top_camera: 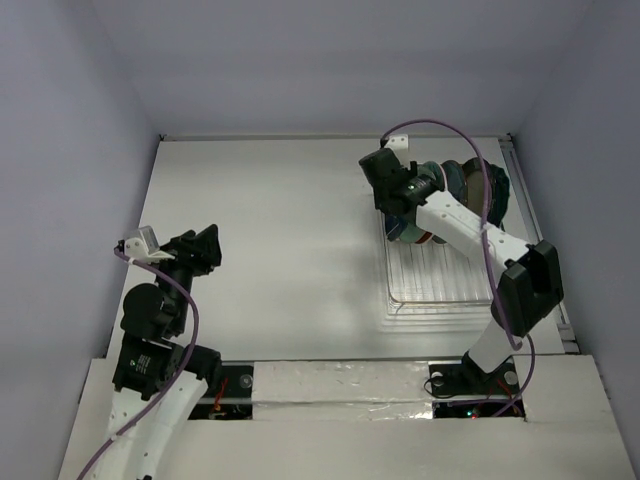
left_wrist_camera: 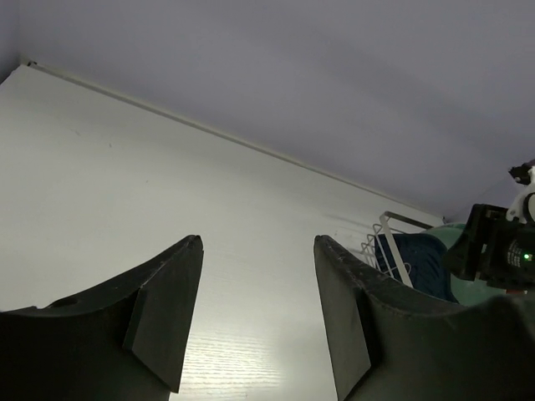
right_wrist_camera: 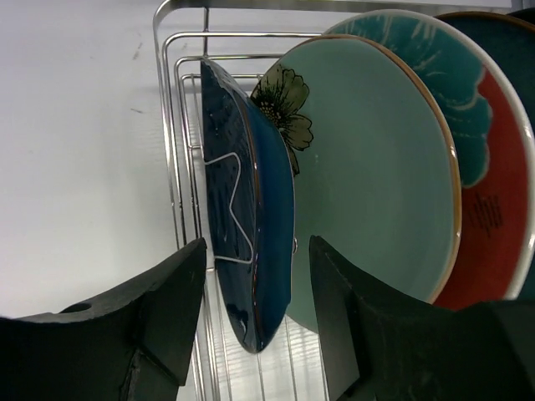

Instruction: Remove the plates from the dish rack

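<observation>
Left gripper [left_wrist_camera: 259, 251] — open, empty, over the table [top_camera: 280, 220], well apart from the dish rack [top_camera: 435, 290]. Right gripper [right_wrist_camera: 257, 246] — I had it open, holding nothing, jaws straddling the dark blue plate [right_wrist_camera: 267, 209], first of those standing in the rack. Risk, as I judged it: a skewed close snagging the wire prong [right_wrist_camera: 234, 184] or knocking the flowered plate [right_wrist_camera: 376, 167] just beside it.

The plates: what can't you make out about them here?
- Top view: right arm covers most plates; count unclear.
- Right wrist view: the edge cuts off the red-and-teal plate; the right gripper hides the flowered plate's bottom.
- Left wrist view: left gripper blocks most of the dish rack.
</observation>
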Controlling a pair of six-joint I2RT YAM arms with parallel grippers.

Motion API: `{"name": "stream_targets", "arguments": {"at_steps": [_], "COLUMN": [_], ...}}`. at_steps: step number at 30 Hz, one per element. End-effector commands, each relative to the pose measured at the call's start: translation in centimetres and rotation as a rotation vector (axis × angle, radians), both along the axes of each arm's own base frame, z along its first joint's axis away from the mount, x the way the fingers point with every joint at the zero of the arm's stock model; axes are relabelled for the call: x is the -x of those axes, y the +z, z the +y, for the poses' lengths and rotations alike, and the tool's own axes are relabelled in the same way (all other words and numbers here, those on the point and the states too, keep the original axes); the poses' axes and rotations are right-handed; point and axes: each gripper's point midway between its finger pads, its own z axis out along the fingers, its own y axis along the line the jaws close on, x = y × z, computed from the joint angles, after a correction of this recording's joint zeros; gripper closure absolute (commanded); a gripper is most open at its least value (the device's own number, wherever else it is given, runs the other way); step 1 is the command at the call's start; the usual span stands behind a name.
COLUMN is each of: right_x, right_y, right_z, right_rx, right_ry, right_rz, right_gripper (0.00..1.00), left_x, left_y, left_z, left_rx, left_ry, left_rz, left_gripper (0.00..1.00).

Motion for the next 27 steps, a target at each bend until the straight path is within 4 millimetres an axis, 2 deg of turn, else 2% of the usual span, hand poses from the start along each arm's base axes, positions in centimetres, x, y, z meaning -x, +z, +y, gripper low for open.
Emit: {"name": "stream_targets", "arguments": {"at_steps": [1, 6, 7, 11, 13, 15, 17, 20, 23, 27], "right_x": [-1.7, -3.0, -3.2, -4.1, -4.4, -4.5, -4.6, -4.6, -4.4, -4.0], "right_y": [1.9, -0.7, -1.7, -2.2, -1.6, -1.1, 0.0, 1.8, 4.1, 7.2], "right_z": [-1.4, -2.0, -1.9, -2.6, -2.8, -3.0, -3.3, -3.8, -3.1, -2.7], "right_rx": [0.023, 0.087, 0.113, 0.172, 0.190, 0.211, 0.225, 0.242, 0.236, 0.244], "right_ry": [-0.060, -0.068, -0.071, -0.097, -0.109, -0.113, -0.127, -0.143, -0.125, -0.122], "right_rz": [-0.055, 0.002, 0.024, 0.036, 0.030, 0.027, 0.008, -0.021, -0.060, -0.106], "right_gripper": [0.43, 0.47, 0.49, 0.54, 0.60, 0.70, 0.82, 0.93, 0.99, 1.00], "left_x": [0.1, 0.3, 0.3, 0.5, 0.5, 0.5, 0.5, 0.6, 0.6, 0.6], "left_y": [0.6, 0.9, 0.9, 1.2, 1.2, 1.2, 1.1, 1.3, 1.3, 1.3], "left_z": [-0.2, -0.4, -0.4, -0.3, -0.3, -0.3, -0.3, -0.3, -0.2, -0.3], "left_rx": [0.005, 0.011, 0.010, 0.009, 0.010, 0.009, 0.008, 0.010, 0.009, 0.010], "left_ry": [-0.012, -0.021, -0.021, -0.020, -0.020, -0.020, -0.020, -0.020, -0.020, -0.020], "left_rz": [-0.025, -0.038, -0.040, -0.052, -0.055, -0.053, -0.050, -0.056, -0.058, -0.056], "left_gripper": [0.46, 0.45, 0.45, 0.44, 0.43, 0.43, 0.43, 0.43, 0.42, 0.42]}}
